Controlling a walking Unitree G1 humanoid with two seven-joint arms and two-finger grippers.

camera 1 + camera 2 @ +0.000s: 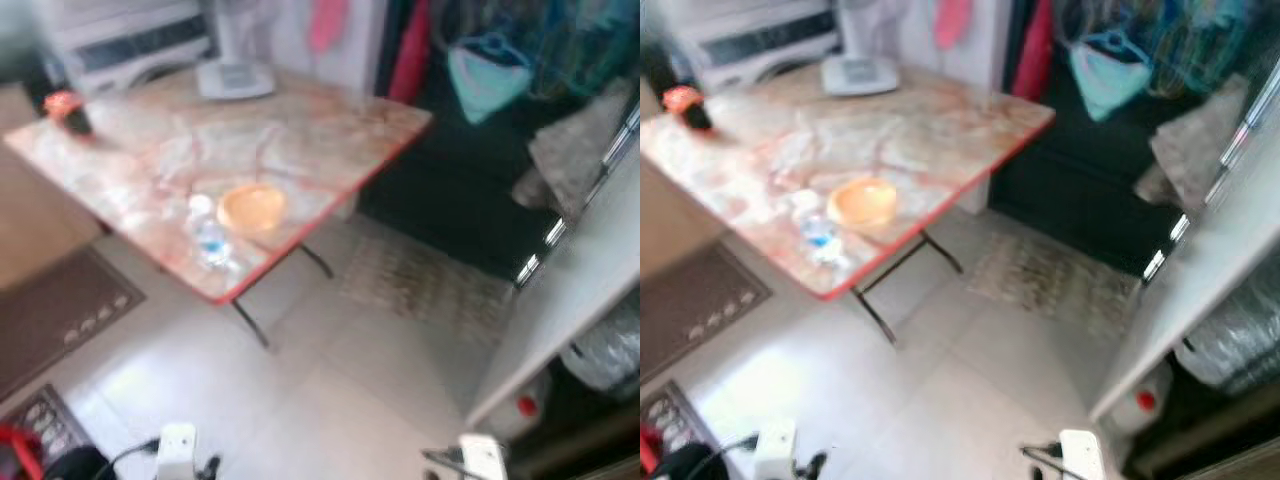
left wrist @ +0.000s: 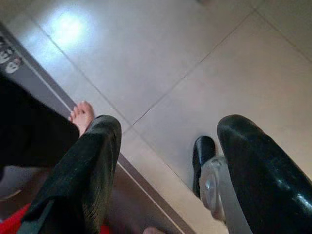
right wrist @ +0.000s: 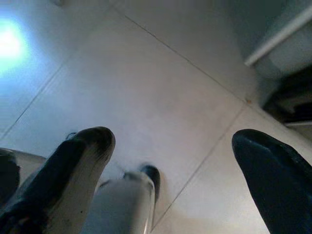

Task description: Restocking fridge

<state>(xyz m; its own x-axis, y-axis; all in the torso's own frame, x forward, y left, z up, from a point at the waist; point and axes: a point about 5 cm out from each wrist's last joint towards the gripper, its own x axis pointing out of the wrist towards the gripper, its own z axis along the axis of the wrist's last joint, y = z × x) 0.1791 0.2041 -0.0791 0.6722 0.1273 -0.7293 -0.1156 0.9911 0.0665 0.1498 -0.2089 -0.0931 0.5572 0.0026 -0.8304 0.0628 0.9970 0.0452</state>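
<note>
A clear water bottle (image 1: pixel 210 240) lies near the front edge of a folding table (image 1: pixel 330 130) with a marbled top and red rim. Just beside the bottle sits an orange bowl (image 1: pixel 252 208). At the right, the white fridge door (image 1: pixel 570 290) stands open, and a red-capped bottle (image 1: pixel 523 406) and a plastic bag (image 1: pixel 610 350) show low inside. Both arms hang low. My left gripper (image 2: pixel 170 126) is open over the floor tiles with nothing in it. My right gripper (image 3: pixel 175 141) is open too, also over bare tiles.
A red-topped dark object (image 1: pixel 68 110) and a flat white device (image 1: pixel 234 78) lie at the table's far side. A patterned rug (image 1: pixel 420 280) lies past the table, a brown mat (image 1: pixel 50 310) to the left. A person's bare foot (image 2: pixel 82 114) stands near my left gripper.
</note>
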